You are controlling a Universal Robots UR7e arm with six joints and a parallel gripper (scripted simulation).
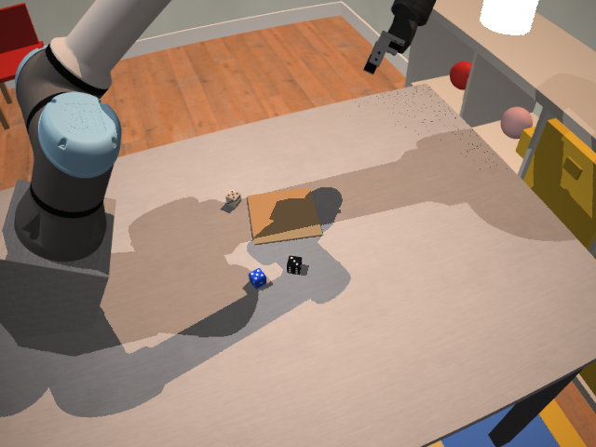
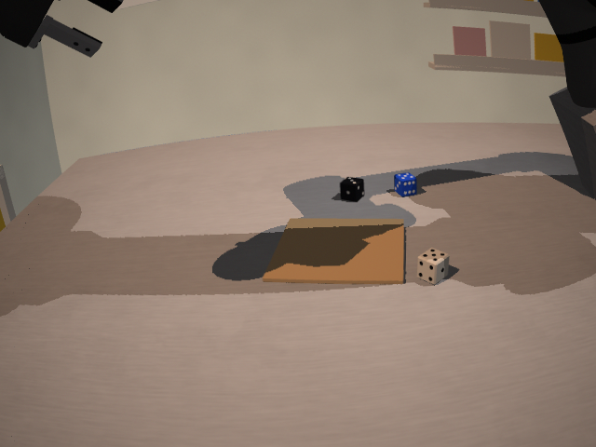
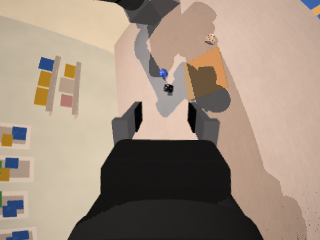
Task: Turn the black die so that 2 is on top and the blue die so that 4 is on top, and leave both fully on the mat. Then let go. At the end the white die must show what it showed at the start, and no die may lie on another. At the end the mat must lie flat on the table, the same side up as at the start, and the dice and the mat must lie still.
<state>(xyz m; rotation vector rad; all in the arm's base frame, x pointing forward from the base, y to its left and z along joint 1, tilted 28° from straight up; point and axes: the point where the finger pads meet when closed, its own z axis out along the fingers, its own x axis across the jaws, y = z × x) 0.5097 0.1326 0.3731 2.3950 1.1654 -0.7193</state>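
Note:
The black die (image 1: 293, 264) (image 2: 351, 189) (image 3: 168, 88) lies on the table beside the mat, its top seeming to show 3 pips. The blue die (image 1: 257, 277) (image 2: 405, 184) (image 3: 163, 73) lies near it on the table, with several pips on top. The white die (image 1: 233, 196) (image 2: 432, 265) (image 3: 211, 39) lies off another side of the mat, also with several pips on top. The orange mat (image 1: 260, 204) (image 2: 385, 269) (image 3: 212, 57) lies flat and bears no die. My gripper (image 1: 370, 67) (image 2: 106, 27) (image 3: 165, 111) is open and empty, high above the table and far from the dice.
The arm's base (image 1: 58, 298) stands at one side of the table (image 1: 433, 298) (image 2: 289, 360). A shelf unit with a red ball (image 1: 461, 74), a pink ball (image 1: 516, 122) and a lamp (image 1: 508, 14) stands beyond the table's far edge. Arm shadows cross the mat and dice.

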